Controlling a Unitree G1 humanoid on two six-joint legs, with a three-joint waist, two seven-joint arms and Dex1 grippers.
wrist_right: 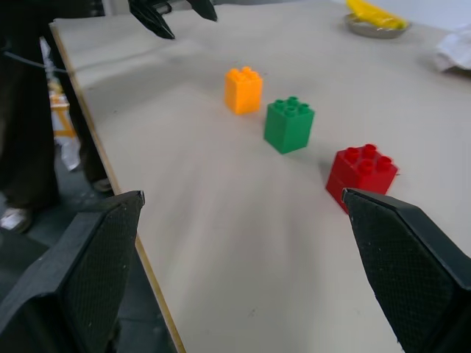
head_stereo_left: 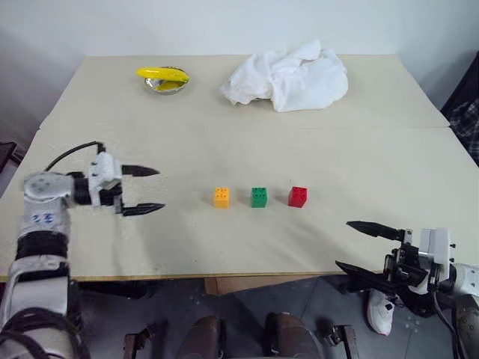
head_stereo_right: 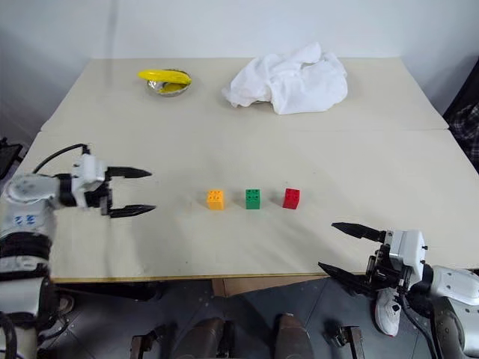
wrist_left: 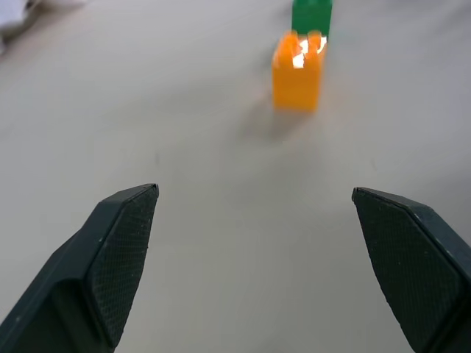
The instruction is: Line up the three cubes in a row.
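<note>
Three small studded cubes stand in a straight row on the beige table [head_stereo_left: 224, 142]: orange cube [head_stereo_left: 221, 197] on the left, green cube [head_stereo_left: 259, 197] in the middle, red cube [head_stereo_left: 297, 197] on the right, with small gaps between them. My left gripper [head_stereo_left: 152, 191] hovers open to the left of the orange cube, pointing at it, nothing between its fingers. My right gripper [head_stereo_left: 359, 247] is open and empty at the table's near right edge, aimed toward the row. The left wrist view shows the orange cube [wrist_left: 297, 70] ahead with the green cube [wrist_left: 311, 15] behind it.
A crumpled white cloth [head_stereo_left: 288, 76] lies at the back right of the table. At the back left stands a small metal bowl [head_stereo_left: 165, 86] with a yellow banana [head_stereo_left: 162, 73] on it. The table's near edge runs just before my right gripper.
</note>
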